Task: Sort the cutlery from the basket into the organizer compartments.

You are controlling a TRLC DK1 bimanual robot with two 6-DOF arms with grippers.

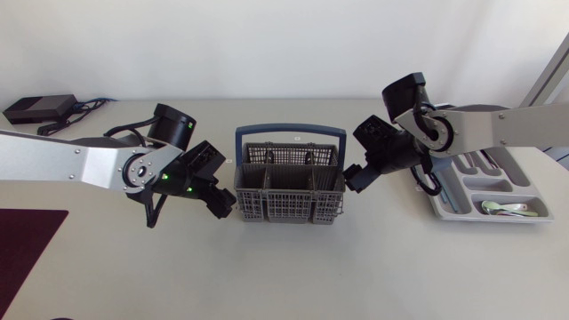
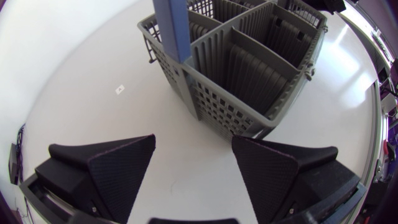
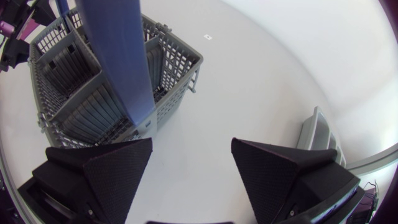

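A grey cutlery basket point(image 1: 289, 193) with a blue handle point(image 1: 290, 132) stands mid-table; its compartments look empty in both wrist views. My left gripper point(image 1: 222, 203) sits just off the basket's left side, open, with nothing between its fingers; the basket point(image 2: 249, 62) lies ahead of it point(image 2: 193, 165). My right gripper point(image 1: 353, 178) is at the basket's right end, also open and empty point(image 3: 191, 168), the basket point(image 3: 93, 87) beside and ahead of it. The grey organizer point(image 1: 524, 218) lies at the far right with spoons point(image 1: 507, 208) and dark cutlery point(image 1: 484, 165) in its compartments.
A black box point(image 1: 37, 108) with cables rests at the back left corner. A dark maroon mat point(image 1: 25, 253) covers the front left edge of the table. A small white marker point(image 2: 119, 89) lies on the table near the basket.
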